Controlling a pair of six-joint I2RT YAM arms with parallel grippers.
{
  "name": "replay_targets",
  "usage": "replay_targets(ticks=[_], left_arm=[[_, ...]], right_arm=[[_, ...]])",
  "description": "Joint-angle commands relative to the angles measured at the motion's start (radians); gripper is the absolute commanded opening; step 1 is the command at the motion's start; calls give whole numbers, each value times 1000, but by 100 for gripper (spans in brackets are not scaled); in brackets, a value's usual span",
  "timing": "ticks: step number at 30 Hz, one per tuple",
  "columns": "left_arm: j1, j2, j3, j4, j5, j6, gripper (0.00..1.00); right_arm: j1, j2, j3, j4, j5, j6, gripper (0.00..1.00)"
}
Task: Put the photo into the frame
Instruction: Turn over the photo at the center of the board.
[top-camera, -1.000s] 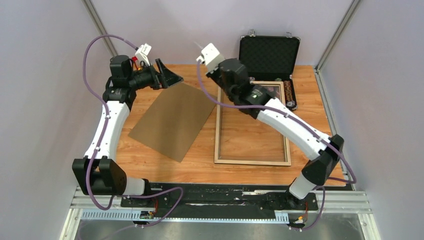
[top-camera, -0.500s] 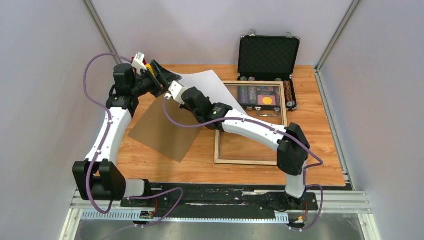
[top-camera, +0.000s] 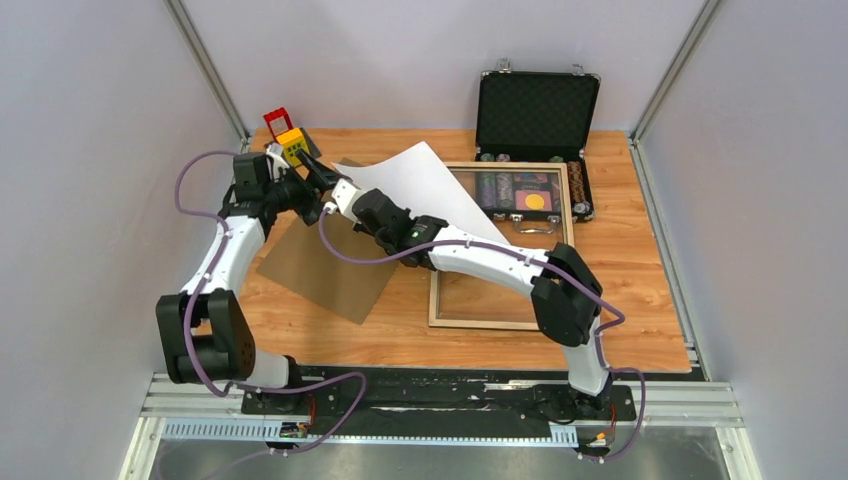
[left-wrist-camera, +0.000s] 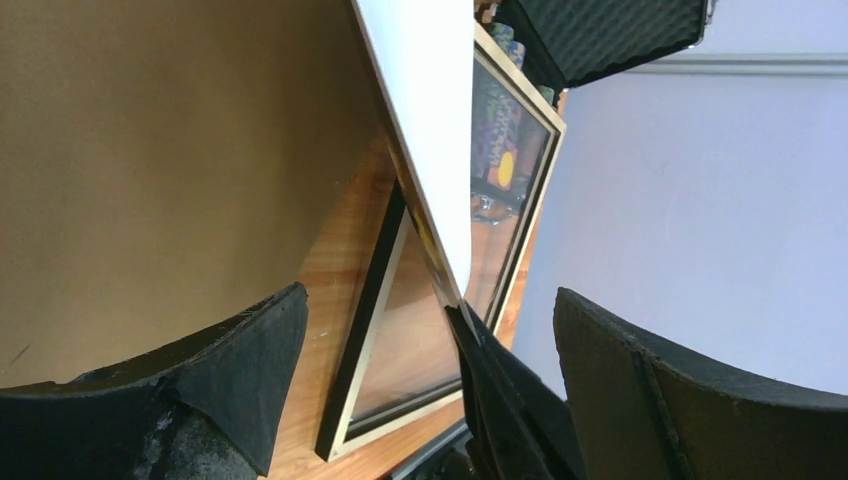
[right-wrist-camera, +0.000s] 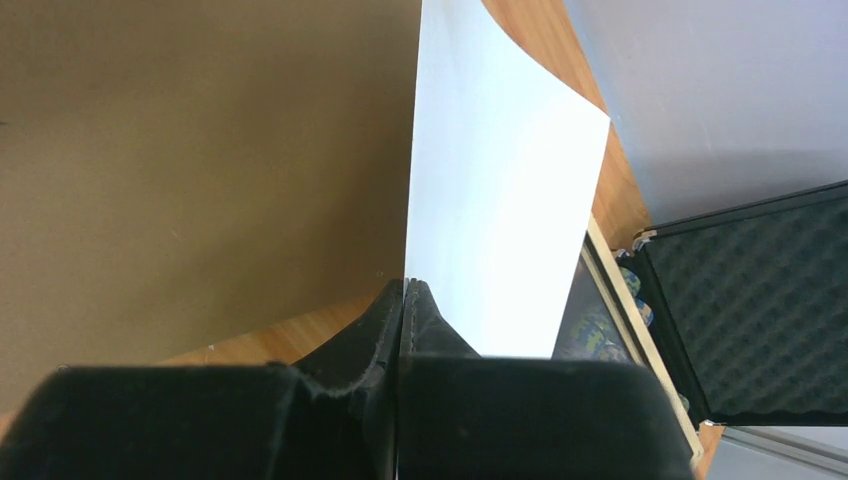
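The photo (top-camera: 420, 183) stands tilted off the table with its white back (right-wrist-camera: 500, 210) showing, over the far-left end of the frame. My right gripper (top-camera: 341, 194) is shut on its lower left edge (right-wrist-camera: 405, 288). My left gripper (top-camera: 318, 180) is open; in the left wrist view its fingers (left-wrist-camera: 250, 370) straddle the photo's edge (left-wrist-camera: 430, 150) and the right fingertips (left-wrist-camera: 495, 395) without touching. The frame (top-camera: 505, 323) lies flat on the table, its black outer rail and pale face (left-wrist-camera: 365, 340) visible.
A plain brown backing board (top-camera: 320, 265) lies flat left of the frame, under both grippers. An open black chip case (top-camera: 538, 105) stands at the back, its chips seen through the frame's far end. The right arm stretches across the frame's near-right corner.
My right arm swung left from the frame's far end, bringing the photo down toward my left gripper. My left wrist dropped and turned until its open fingers came around the photo's held edge.
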Motion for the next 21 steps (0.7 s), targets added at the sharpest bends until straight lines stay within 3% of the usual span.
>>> replay_targets(ticks=[1, 13, 21], left_arm=[[-2, 49, 18, 72, 43, -53, 99], [-53, 204, 14, 173, 50, -109, 90], [-74, 283, 17, 229, 59, -123, 76]], right_arm=[[19, 35, 46, 19, -2, 26, 0], [34, 112, 118, -6, 5, 34, 0], [36, 133, 130, -13, 6, 36, 0]])
